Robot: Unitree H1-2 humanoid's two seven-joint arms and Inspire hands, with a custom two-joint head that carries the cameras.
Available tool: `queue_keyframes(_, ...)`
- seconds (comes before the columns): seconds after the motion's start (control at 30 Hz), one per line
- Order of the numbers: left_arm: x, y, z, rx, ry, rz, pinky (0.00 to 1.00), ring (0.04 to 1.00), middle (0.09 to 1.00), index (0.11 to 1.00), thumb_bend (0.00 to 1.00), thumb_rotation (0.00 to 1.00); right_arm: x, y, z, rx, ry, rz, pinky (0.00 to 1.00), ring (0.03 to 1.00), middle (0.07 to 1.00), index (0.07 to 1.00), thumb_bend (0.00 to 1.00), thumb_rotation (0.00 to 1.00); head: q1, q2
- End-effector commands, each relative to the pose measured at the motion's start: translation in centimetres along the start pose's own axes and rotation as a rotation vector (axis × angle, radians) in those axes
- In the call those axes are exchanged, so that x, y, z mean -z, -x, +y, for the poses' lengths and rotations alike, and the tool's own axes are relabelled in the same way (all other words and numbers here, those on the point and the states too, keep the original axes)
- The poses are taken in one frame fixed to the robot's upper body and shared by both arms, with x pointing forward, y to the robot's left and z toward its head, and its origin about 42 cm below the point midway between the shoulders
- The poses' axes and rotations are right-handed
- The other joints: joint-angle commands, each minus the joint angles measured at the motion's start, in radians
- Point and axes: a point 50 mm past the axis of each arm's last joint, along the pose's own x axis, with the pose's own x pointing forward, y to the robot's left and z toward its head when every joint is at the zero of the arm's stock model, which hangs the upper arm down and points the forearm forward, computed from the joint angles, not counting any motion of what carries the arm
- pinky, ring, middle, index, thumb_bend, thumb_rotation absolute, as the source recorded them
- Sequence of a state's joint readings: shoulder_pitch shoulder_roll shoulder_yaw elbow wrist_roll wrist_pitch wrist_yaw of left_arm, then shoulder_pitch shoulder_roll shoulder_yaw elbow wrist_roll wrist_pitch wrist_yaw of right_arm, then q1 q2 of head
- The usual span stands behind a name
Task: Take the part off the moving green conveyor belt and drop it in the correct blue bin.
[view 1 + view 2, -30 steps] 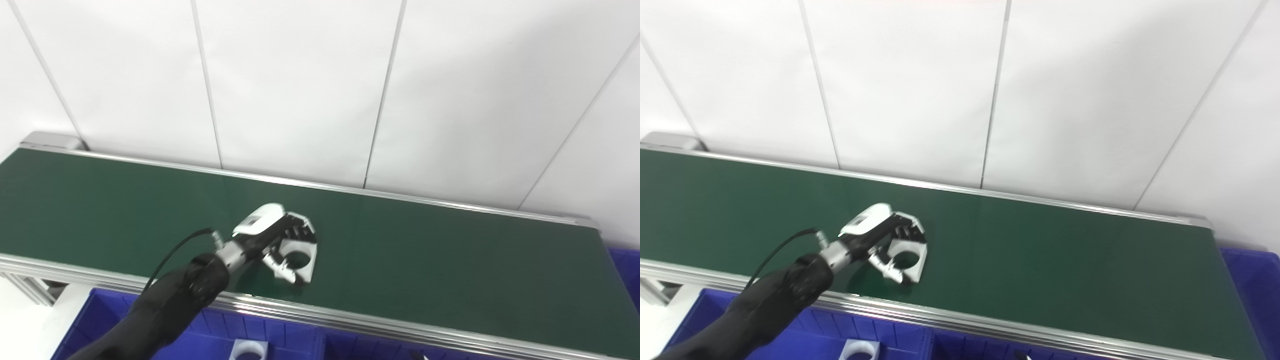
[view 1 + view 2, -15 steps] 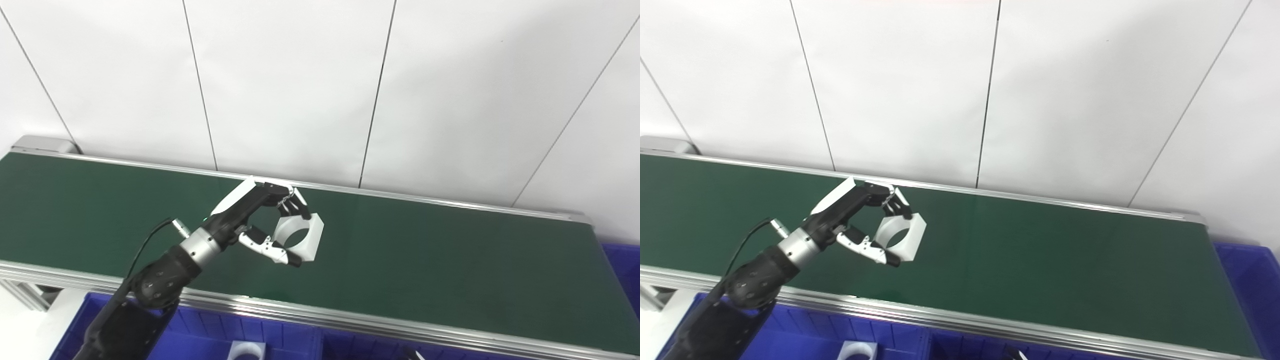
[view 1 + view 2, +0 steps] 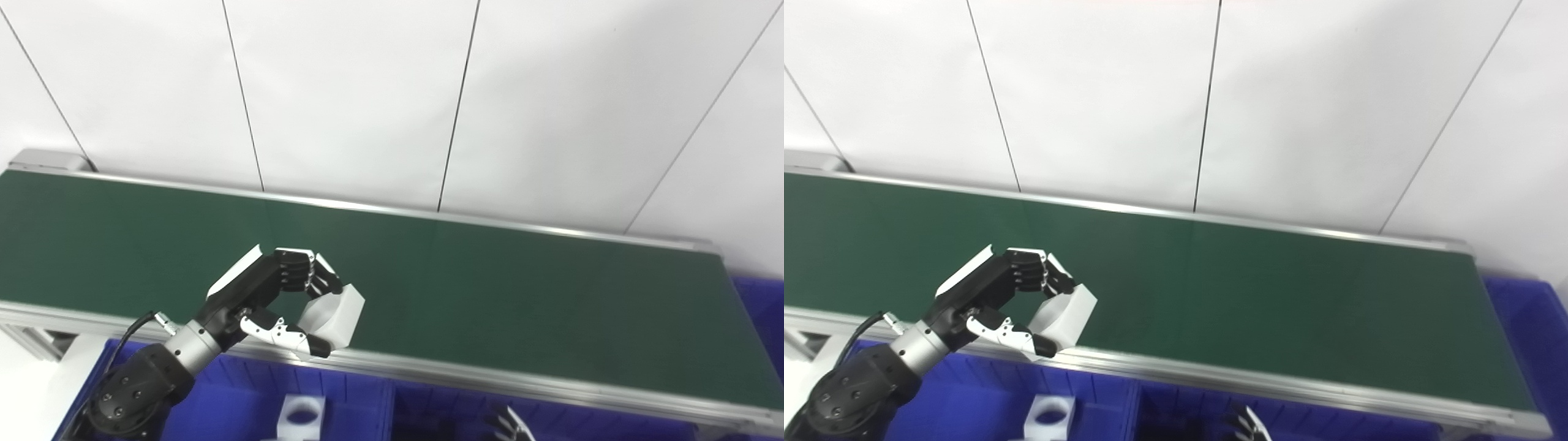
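Left robot hand (image 3: 269,300) pinches the white part (image 3: 331,315) at lower left, above the belt's (image 3: 520,306) near edge. A second white part (image 3: 300,416) sits in the blue bin (image 3: 245,404) below. Right robot hand (image 3: 505,425) barely shows at the bottom edge; state unclear.

The left hand (image 3: 269,300) holds the part (image 3: 334,315) above the conveyor belt's (image 3: 490,294) near edge; bins (image 3: 245,398) lie before the belt.

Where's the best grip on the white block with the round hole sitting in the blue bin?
Judging from the white block with the round hole, pinch its two flat outer side walls, coming straight down from above. Its hole faces up and it sits flat in the blue bin, so the sides are exposed. The left hand is already shut on another white part.
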State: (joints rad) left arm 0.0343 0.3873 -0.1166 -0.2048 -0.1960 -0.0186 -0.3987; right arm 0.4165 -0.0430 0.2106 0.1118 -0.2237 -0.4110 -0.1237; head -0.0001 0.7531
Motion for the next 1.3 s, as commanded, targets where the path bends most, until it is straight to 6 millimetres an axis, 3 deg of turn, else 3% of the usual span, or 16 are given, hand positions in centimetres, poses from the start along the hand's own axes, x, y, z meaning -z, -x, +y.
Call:
queue_keyframes(0.0,-0.1,0.9,0.3,-0.023,-0.027,-0.027,0.4,0.453,0.494,0.496,0.48,0.0,-1.2,-0.2,-0.4,-0.005,0.014,-0.056,0.65,0.736,0.817,0.874,0.63,0.0,0.002,0.003)
queue_keyframes(0.33,3.2,5.3,-0.7,-0.111,0.008,0.199,0.39,0.463,0.5,0.479,0.48,0.0,-2.7,0.1,-1.3,-0.007,-0.002,-0.045,0.64,0.736,0.816,0.873,0.64,0.0,0.029,0.097)
queue_keyframes(0.63,5.5,6.4,-1.2,-0.135,-0.042,0.292,0.41,0.454,0.482,0.484,0.48,0.0,-3.4,0.3,-1.9,-0.008,-0.004,-0.043,0.64,0.733,0.815,0.871,0.64,0.02,0.07,0.149)
queue_keyframes(0.9,6.5,6.7,-1.3,-0.143,-0.144,0.336,0.5,0.47,0.477,0.454,0.48,0.0,-3.7,0.2,-1.9,-0.006,-0.007,-0.035,0.64,0.732,0.814,0.866,0.64,0.02,0.085,0.172)
queue_keyframes(1.27,9.1,7.2,-2.4,-0.224,-0.166,0.377,0.39,0.469,0.506,0.497,0.48,0.0,-3.6,0.0,-1.8,-0.008,-0.01,-0.036,0.64,0.732,0.809,0.864,0.65,0.02,0.087,0.174)
